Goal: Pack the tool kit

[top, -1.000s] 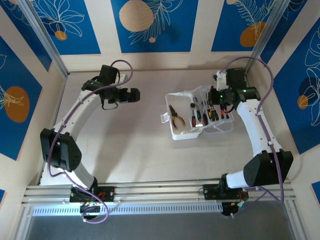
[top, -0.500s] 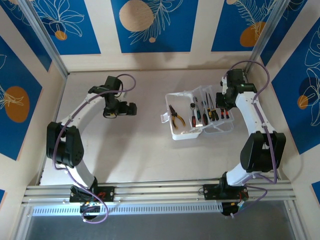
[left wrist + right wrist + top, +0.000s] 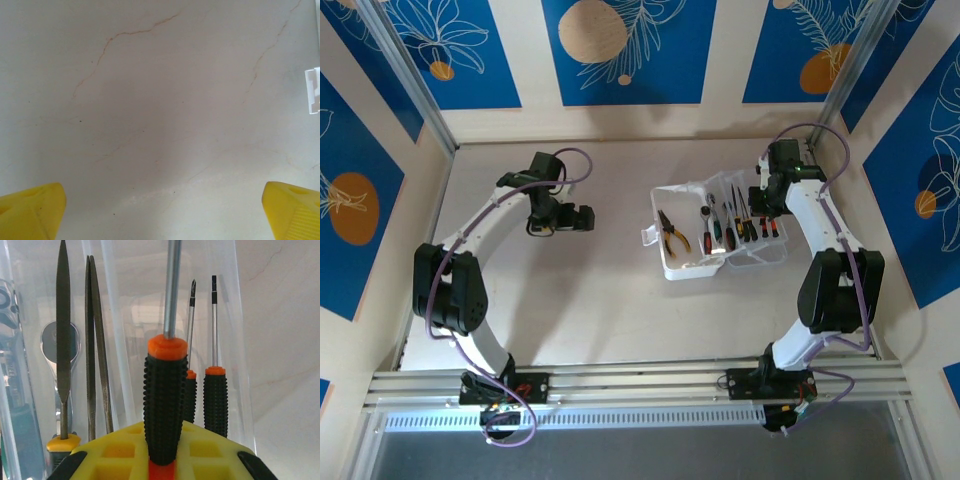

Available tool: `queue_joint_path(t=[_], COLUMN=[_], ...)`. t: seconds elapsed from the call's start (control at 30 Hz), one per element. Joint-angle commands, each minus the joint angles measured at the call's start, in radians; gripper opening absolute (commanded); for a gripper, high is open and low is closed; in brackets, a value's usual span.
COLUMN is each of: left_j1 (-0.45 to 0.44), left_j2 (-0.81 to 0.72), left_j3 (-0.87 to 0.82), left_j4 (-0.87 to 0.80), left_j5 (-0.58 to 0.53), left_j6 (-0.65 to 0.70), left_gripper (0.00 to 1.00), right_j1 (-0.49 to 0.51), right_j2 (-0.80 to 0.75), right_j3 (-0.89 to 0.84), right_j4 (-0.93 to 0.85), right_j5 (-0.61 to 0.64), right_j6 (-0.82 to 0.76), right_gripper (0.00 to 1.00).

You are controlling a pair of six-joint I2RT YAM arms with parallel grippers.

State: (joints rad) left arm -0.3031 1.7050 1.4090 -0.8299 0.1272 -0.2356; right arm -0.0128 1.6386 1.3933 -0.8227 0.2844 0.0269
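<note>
The right claw (image 3: 162, 462) sits against a black-and-orange screwdriver (image 3: 165, 400), clamped or slack I cannot tell, over the right end of the open white case (image 3: 667, 262) that also holds pliers (image 3: 672, 232), while the left claw (image 3: 162, 207) gapes wide above the table (image 3: 150, 100), well left of the case.

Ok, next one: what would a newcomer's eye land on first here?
The black-and-orange screwdriver looming close in the right wrist view, its handle between the right gripper's yellow fingers. Then the open white tool case right of centre on the table, and the left gripper spread wide above a bare patch of it.
</note>
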Motion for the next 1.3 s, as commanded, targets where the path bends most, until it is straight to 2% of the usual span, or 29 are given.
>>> queue_joint_path(t=[0.0, 0.33, 0.43, 0.47, 0.5, 0.57, 0.6, 0.63, 0.77, 0.9, 1.03, 1.13, 1.27], left_j1=[0.000, 0.000, -0.001, -0.002, -0.006, -0.018, -0.027, -0.036, -0.087, -0.116, -0.134, -0.143, -0.152], left_j2=[0.014, 0.018, 0.020, 0.023, 0.028, 0.041, 0.052, 0.063, 0.117, 0.188, 0.267, 0.327, 0.381], left_j3=[-0.013, -0.013, -0.012, -0.010, -0.007, 0.005, 0.014, 0.025, 0.090, 0.159, 0.246, 0.305, 0.351], left_j4=[-0.007, -0.002, -0.002, -0.002, -0.002, -0.001, -0.001, -0.002, -0.006, 0.011, 0.002, -0.005, 0.008], left_j5=[0.023, 0.034, 0.035, 0.034, 0.034, 0.034, 0.034, 0.034, 0.027, 0.053, 0.069, 0.080, 0.091], left_j6=[0.012, 0.010, 0.010, 0.007, 0.006, 0.004, 0.004, 0.002, -0.001, -0.011, -0.005, 0.000, -0.007], left_gripper=[1.00, 1.00, 1.00, 1.00, 1.00, 1.00, 1.00, 1.00, 1.00, 1.00, 1.00, 1.00, 1.00], right_j1=[0.002, 0.004, 0.001, -0.003, -0.009, -0.023, -0.034, -0.042, -0.131, -0.298, -0.454, -0.543, -0.578], right_j2=[0.007, -0.008, -0.050, -0.074, -0.106, -0.178, -0.220, -0.254, -0.400, -0.521, -0.627, -0.639, -0.585], right_j3=[-0.008, -0.006, 0.003, 0.005, 0.003, -0.011, -0.021, -0.033, -0.120, -0.292, -0.452, -0.526, -0.577], right_j4=[0.008, -0.016, -0.038, -0.046, -0.053, -0.062, -0.067, -0.071, -0.076, -0.036, -0.015, -0.017, 0.001], right_j5=[-0.018, -0.017, -0.030, -0.046, -0.061, -0.084, -0.098, -0.107, -0.171, -0.292, -0.391, -0.468, -0.513], right_j6=[-0.008, -0.003, 0.030, 0.046, 0.067, 0.116, 0.148, 0.175, 0.344, 0.521, 0.620, 0.631, 0.639], right_gripper=[0.17, 0.29, 0.36, 0.42, 0.53, 0.83, 0.94, 1.00, 0.99, 0.99, 0.99, 0.99, 0.98])
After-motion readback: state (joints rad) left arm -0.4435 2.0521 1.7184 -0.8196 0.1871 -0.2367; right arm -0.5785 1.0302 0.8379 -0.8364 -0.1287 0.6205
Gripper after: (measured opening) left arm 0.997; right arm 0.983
